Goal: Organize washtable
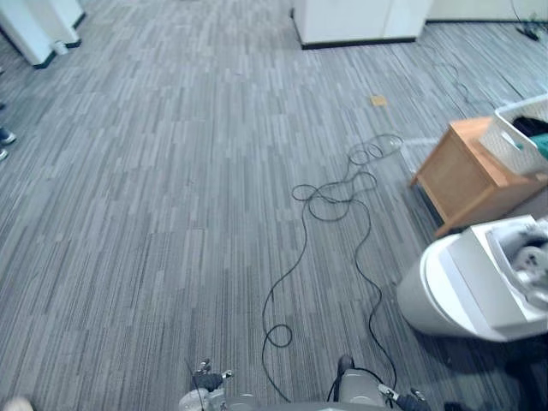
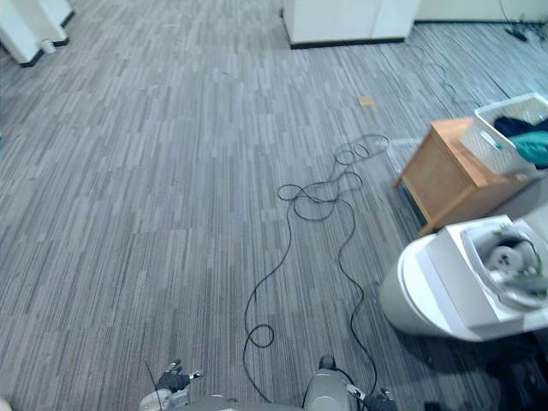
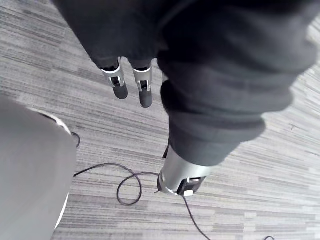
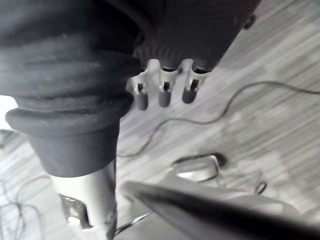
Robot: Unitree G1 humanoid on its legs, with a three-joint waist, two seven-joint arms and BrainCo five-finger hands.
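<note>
left hand point(image 3: 144, 91) and right hand point(image 4: 163, 93) slack above grey carpet point(image 1: 171, 214)

One wooden cabinet point(image 1: 462, 175), one white basket point(image 1: 505, 137) and two cloths in it: one dark cloth point(image 2: 512, 126), one teal cloth point(image 2: 535, 150). One white round washer point(image 1: 445, 291). Two white units, a broad white unit point(image 1: 360, 19) and a narrow white unit point(image 1: 34, 30). One tan scrap point(image 1: 378, 100). Two hands — left hand point(image 3: 120, 82), right hand point(image 4: 162, 92).
</note>
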